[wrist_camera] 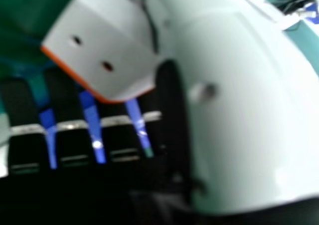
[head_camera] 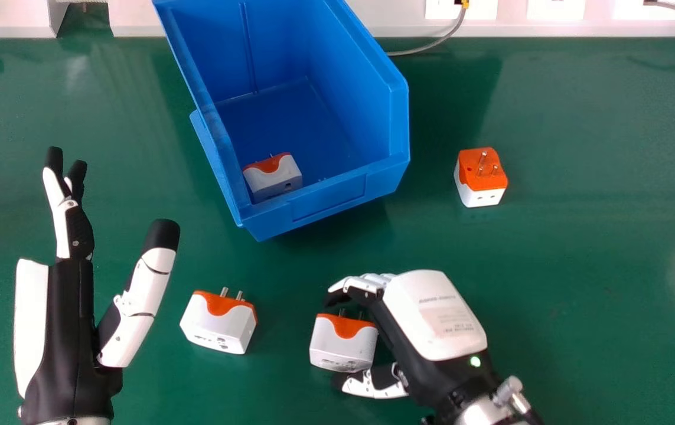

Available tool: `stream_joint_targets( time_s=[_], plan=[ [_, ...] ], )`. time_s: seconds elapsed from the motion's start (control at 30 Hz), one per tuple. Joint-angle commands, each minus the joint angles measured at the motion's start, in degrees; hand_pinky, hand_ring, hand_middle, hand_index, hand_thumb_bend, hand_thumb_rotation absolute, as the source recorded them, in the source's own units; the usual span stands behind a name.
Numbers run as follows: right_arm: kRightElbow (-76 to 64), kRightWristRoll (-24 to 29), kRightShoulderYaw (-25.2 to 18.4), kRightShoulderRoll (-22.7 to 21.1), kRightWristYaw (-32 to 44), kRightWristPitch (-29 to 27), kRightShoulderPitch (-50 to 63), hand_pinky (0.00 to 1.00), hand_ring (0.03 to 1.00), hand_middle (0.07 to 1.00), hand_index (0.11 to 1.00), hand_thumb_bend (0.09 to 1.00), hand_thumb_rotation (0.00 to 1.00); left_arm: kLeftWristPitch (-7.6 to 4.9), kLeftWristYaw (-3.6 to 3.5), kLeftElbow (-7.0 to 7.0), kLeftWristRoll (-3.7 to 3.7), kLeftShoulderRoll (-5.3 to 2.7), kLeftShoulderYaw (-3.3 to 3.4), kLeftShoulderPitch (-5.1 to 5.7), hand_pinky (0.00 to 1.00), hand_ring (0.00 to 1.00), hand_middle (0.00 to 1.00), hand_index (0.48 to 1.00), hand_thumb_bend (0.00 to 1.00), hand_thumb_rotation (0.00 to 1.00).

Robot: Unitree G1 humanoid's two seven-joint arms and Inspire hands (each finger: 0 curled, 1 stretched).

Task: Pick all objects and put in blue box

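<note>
Closing thumb point(head_camera: 371, 386) and curled fingers point(head_camera: 365, 283) around the adapter, the right robot hand point(head_camera: 431, 313).

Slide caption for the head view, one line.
Right hand around one adapter; one already in the blue box, two others on the green table.

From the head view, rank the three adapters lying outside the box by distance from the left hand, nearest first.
1. Left adapter: just right of the left hand.
2. Middle adapter: farther right, at the right hand.
3. Right adapter: right of the blue box.
</note>
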Motion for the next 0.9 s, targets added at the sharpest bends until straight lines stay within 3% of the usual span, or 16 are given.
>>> stream_joint_targets(
  time_s=[0.0, 0.23, 0.6, 0.87],
  plan=[
    [-0.3, 1.0, -0.1, -0.7, 2.8, 1.4, 1.7, 0.14, 0.181, 0.423, 0.515, 0.506, 0.0, -0.58, -0.1, -1.53, -0.49, 0.43, 0.44, 0.16, 1.0, 1.0, 1.0, 1.0, 0.63, 0.85],
    [-2.1, 2.3, -0.1, -0.3, 4.4, 2.4, 2.2, 0.13, 0.179, 0.415, 0.514, 0.505, 0.0, 0.22, -0.47, -2.29, -0.43, 0.28, 0.4, 0.27, 1.0, 1.0, 1.0, 1.0, 0.64, 0.84],
    [-4.7, 3.2, -0.7, 0.2, 3.2, 1.6, 3.2, 0.11, 0.153, 0.425, 0.507, 0.508, 0.0, 1.25, -1.31, -3.0, -1.11, 0.12, 0.18, 0.44, 1.0, 1.0, 1.0, 1.0, 0.65, 0.83],
    [-15.3, 3.0, -2.7, -1.7, 3.0, -0.3, 6.2, 0.1, 0.135, 0.43, 0.503, 0.509, 0.0, 1.14, -1.07, -3.35, -0.4, 0.02, 0.12, 0.66, 1.0, 1.0, 1.0, 1.0, 0.64, 0.84]
  ],
)
